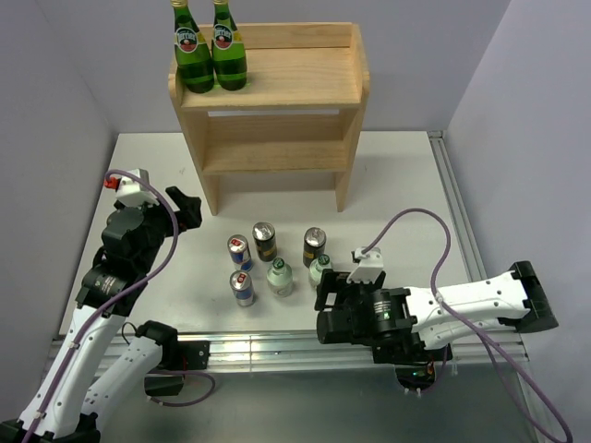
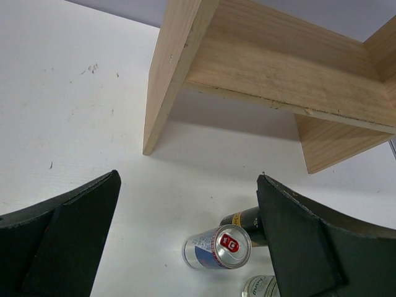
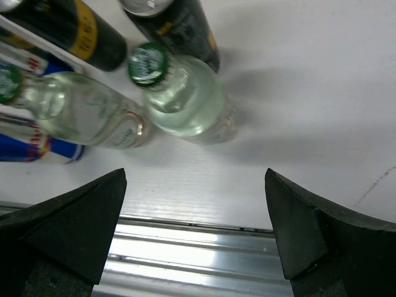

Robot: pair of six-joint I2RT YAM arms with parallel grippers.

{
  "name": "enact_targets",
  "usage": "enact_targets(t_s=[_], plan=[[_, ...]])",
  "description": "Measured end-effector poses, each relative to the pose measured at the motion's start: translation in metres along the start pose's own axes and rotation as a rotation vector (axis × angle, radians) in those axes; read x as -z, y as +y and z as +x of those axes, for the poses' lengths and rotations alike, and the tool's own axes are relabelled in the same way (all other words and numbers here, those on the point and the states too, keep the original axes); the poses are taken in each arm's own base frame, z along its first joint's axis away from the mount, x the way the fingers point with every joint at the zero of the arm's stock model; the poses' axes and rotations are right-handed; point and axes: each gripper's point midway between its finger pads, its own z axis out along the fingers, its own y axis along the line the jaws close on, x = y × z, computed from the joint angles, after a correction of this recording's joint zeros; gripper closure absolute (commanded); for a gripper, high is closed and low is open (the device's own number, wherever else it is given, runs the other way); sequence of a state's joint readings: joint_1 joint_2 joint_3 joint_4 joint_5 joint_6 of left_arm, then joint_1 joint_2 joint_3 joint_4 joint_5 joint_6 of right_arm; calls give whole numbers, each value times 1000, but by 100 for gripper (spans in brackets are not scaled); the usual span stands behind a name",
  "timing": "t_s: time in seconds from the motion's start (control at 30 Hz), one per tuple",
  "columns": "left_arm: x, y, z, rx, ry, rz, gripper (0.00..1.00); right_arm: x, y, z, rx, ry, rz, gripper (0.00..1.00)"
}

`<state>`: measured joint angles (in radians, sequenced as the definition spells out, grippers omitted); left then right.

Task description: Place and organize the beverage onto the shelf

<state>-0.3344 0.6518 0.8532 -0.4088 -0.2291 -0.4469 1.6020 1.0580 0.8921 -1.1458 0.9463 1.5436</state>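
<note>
Two black cans, two blue cans, two clear bottles — white table, grey walls. The left claw and right claw hang released.

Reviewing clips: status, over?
Left pincer, right pincer open, empty. Six small drink cans and bottles on white table, none on light wooden two-tier shelf. Two green glass bottles on top tier's left.

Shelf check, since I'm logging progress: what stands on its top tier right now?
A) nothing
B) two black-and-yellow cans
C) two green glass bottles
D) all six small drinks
C: two green bottles stand side by side at the left end of the top tier of the shelf, while the six small drinks stand on the table in front of it.
</note>
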Motion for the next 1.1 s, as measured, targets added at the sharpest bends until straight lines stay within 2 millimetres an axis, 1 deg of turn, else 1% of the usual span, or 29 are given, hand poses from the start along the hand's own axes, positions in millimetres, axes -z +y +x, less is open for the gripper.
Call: enact_targets(t_s=[0.07,0.2,0.27,0.4,0.5,0.57,0.77,0.97,1.1], plan=[[0,0,0,-1,1,1,1,-8,-12,12,-9,-10,17,0],[0,0,0,-2,0,4,1,-25,-29,28,-23,-34,7,0],[1,0,-1,-8,-2,6,1,-39,-30,38,-46,-32,-25,0],[3,-1,-3,-8,-11,11,1,-70,-37,52,-73,-29,-21,0],[4,-1,-3,-11,-16,13,1,-84,-32,54,-61,-33,-25,0],[5,-1,-4,-10,-20,14,1,-91,-19,52,-63,-47,-50,0],[5,0,-4,-10,-24,14,1,-102,-2,53,-39,-61,-78,0],[5,-2,-4,-10,-19,25,1,-109,9,48,-22,-107,-93,0],[5,-2,-4,-9,-18,26,1,-120,8,45,9,-153,-74,0]])
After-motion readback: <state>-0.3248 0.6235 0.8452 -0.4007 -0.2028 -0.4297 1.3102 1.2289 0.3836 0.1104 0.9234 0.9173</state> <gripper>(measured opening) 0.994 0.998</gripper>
